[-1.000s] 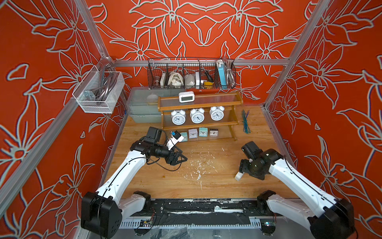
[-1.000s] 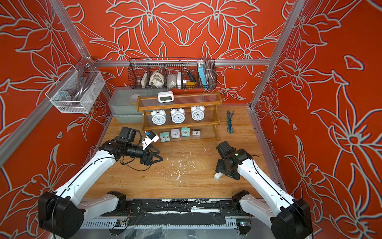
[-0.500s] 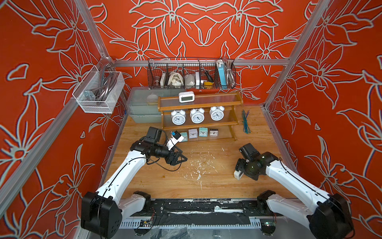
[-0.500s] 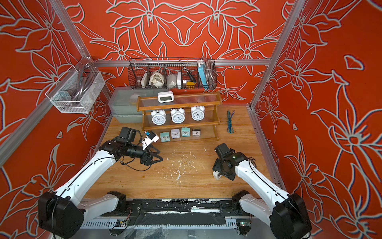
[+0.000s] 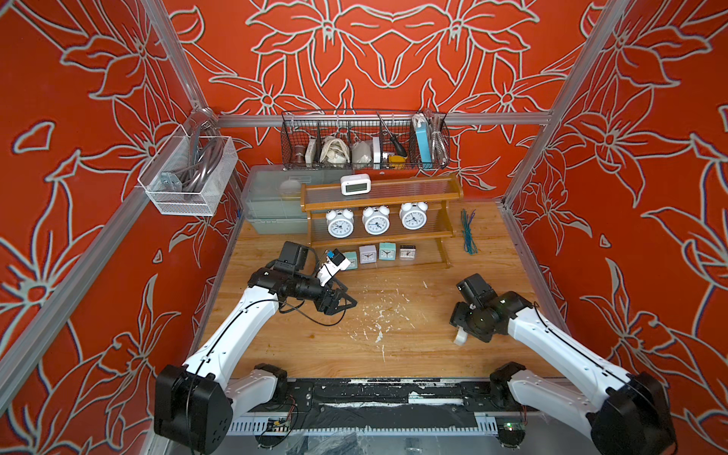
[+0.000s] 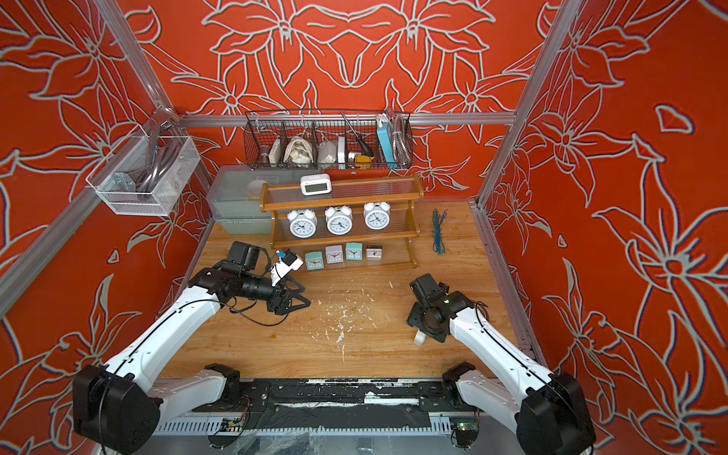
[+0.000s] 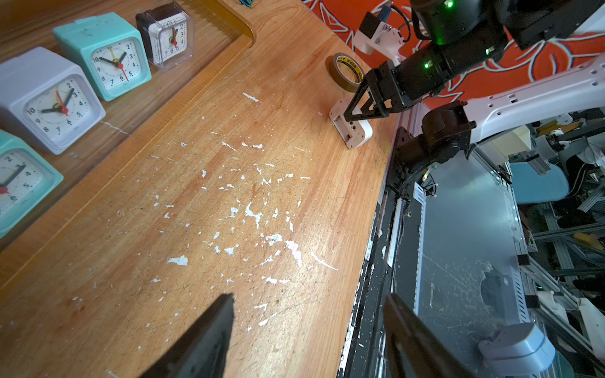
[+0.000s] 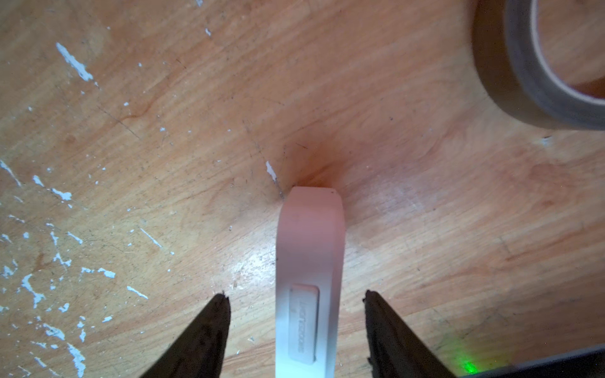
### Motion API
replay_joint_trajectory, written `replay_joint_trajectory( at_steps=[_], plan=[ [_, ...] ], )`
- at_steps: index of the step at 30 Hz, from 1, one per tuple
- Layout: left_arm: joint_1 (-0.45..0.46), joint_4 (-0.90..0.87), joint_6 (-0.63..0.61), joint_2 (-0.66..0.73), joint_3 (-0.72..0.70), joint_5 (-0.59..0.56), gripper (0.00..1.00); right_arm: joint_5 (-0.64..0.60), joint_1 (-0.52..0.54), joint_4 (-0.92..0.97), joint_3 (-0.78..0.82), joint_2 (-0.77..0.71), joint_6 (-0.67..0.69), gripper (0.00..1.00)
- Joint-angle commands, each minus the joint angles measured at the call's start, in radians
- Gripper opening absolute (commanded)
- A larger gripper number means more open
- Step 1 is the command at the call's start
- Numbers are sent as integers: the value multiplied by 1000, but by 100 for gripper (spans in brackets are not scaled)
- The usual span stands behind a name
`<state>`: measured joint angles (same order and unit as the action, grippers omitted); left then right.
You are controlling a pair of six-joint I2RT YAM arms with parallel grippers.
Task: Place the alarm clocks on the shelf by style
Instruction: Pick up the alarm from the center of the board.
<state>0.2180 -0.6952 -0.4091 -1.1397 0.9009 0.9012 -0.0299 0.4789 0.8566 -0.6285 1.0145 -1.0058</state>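
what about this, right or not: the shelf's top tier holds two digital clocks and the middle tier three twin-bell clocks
Wrong in one respect: the top tier of the shelf holds one digital clock, as both top views show; the second digital clock is on the table, seen in the left wrist view. The middle tier does hold three twin-bell clocks.

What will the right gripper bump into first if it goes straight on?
Probably the table: the right gripper points down with open jaws either side of the white clock, so the clock would slip between them.
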Motion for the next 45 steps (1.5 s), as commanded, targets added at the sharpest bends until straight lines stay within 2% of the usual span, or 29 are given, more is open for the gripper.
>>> replay_joint_trajectory(
  at_steps=[1, 4, 8, 19, 24, 28, 33, 38, 45],
  plan=[
    [5, -10, -19, -7, -11, 4, 73, -38, 3, 6, 23, -12, -15, 69],
    [5, -10, -20, -5, -13, 4, 73, -36, 3, -7, 30, -8, -14, 66],
    [4, -9, -21, -2, -15, 2, 73, -47, 3, -12, 33, 3, -7, 55],
    [4, -9, -16, -2, -9, 4, 73, -52, 2, -12, -2, -14, 16, 36],
    [6, -9, -12, -6, 2, 2, 73, -13, 3, -11, -68, -26, 39, 30],
    [13, -14, 5, -17, 47, -30, 74, 72, 3, -37, -163, -16, 34, 28],
    [53, -47, 14, -37, 141, -112, 75, 215, 3, -123, -262, 37, -43, 28],
    [135, -92, -9, -71, 246, -257, 75, 393, 9, -299, -293, 110, -203, 28],
    [280, -113, -56, -113, 333, -529, 76, 480, 49, -514, -295, 157, -429, 26]
  ],
)
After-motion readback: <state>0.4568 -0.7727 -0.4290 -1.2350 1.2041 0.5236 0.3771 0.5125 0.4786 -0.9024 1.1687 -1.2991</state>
